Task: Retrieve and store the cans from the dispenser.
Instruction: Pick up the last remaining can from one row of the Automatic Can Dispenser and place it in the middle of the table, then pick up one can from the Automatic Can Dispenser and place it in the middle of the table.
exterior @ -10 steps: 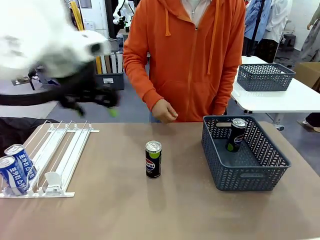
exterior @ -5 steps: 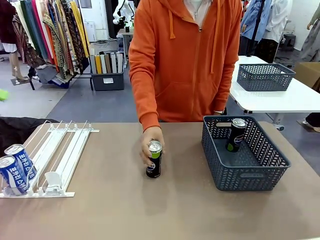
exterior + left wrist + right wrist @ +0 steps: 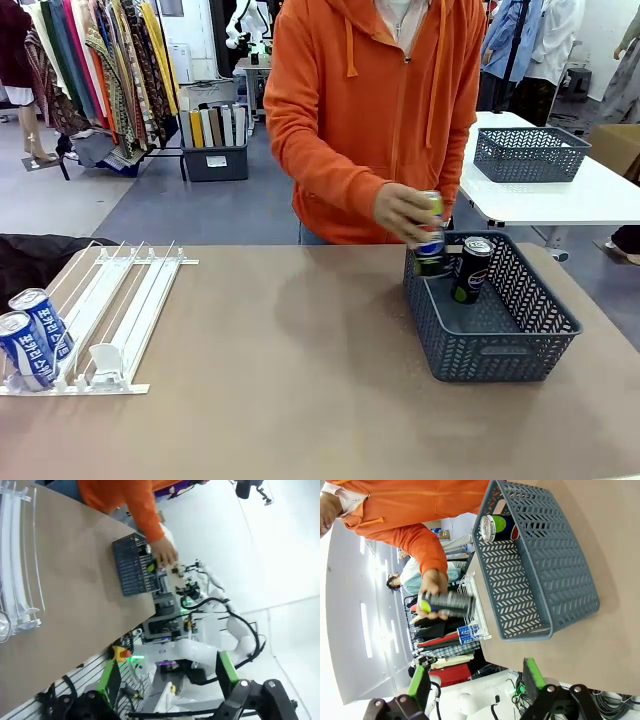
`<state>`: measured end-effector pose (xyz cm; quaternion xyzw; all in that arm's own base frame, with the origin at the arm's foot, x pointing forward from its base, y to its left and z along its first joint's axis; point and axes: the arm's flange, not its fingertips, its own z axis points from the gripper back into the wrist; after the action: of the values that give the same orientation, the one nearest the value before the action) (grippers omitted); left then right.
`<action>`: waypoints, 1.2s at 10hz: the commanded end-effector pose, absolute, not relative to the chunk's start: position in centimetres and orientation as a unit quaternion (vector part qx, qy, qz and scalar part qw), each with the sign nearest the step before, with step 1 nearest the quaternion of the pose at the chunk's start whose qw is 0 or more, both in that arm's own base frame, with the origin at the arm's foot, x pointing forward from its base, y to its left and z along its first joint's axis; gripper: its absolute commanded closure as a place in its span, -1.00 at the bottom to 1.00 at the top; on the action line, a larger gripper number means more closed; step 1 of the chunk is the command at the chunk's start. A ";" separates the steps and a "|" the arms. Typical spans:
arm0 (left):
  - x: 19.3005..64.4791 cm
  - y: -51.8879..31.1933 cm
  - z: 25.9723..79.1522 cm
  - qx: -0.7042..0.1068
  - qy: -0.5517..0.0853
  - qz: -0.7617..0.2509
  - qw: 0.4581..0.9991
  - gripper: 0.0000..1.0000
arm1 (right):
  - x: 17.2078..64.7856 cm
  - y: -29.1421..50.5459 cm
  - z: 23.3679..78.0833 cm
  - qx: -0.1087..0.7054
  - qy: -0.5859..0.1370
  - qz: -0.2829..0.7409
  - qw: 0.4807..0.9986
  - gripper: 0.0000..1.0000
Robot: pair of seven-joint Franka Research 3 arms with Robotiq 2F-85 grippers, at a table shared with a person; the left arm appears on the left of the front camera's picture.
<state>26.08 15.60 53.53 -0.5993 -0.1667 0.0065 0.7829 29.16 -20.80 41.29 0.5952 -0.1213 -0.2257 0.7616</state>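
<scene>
Cans sit in three places in the front view. Two slim blue cans with white lettering (image 3: 45, 322) lie at the near end of the flat white railed dispenser (image 3: 130, 300). A slim black can with a silver top (image 3: 472, 270) stands inside the dark grey mesh basket (image 3: 490, 355). A third black can with a green-edged top (image 3: 432, 238) is in the person's hand (image 3: 405, 212), held over the basket's far left corner. Half a second ago that can stood in the middle of the brown table (image 3: 300, 400) with the hand just closing on it. It has since been lifted and carried across, so the person seems to be doing the storing and a second can is about to join the first.

In the left wrist view, the left gripper (image 3: 167, 672) hangs high and well apart from the table, its green-padded jaws spread wide with nothing between them. The dispenser (image 3: 17, 580) runs along the picture's left edge, and the basket (image 3: 131, 572) lies far off with the hand (image 3: 165, 556) beside it.

In the right wrist view, the right gripper (image 3: 475, 680) also has its jaws apart and empty. Beyond them the hand (image 3: 434, 582) holds the carried can (image 3: 451, 604) just outside the basket (image 3: 540, 580), and the stored can (image 3: 495, 527) rests in it. By my reading the two blue cans remain to be fetched.
</scene>
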 end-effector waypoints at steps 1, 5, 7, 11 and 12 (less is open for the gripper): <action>25.9 14.6 55.2 -0.570 -0.177 -0.011 0.802 -1.00 | 29.1 -21.0 41.7 0.596 -0.116 -0.225 0.762 -1.00; 25.9 14.6 55.2 -0.570 -0.177 -0.011 0.802 -1.00 | 29.1 -21.0 41.7 0.596 -0.116 -0.225 0.762 -1.00; 25.9 14.6 55.2 -0.570 -0.177 -0.011 0.802 -1.00 | 29.1 -21.0 41.7 0.596 -0.116 -0.225 0.762 -1.00; 25.9 14.6 55.2 -0.570 -0.177 -0.011 0.802 -1.00 | 29.1 -21.0 41.7 0.596 -0.116 -0.225 0.762 -1.00; 25.8 14.7 55.1 -0.562 -0.167 -0.001 0.810 -1.00 | 29.1 -21.0 41.7 0.596 -0.116 -0.225 0.762 -1.00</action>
<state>25.79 14.71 55.09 -0.5614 -0.1673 -0.0004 0.8105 29.17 -20.79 41.30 0.5952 -0.1213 -0.2257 0.7616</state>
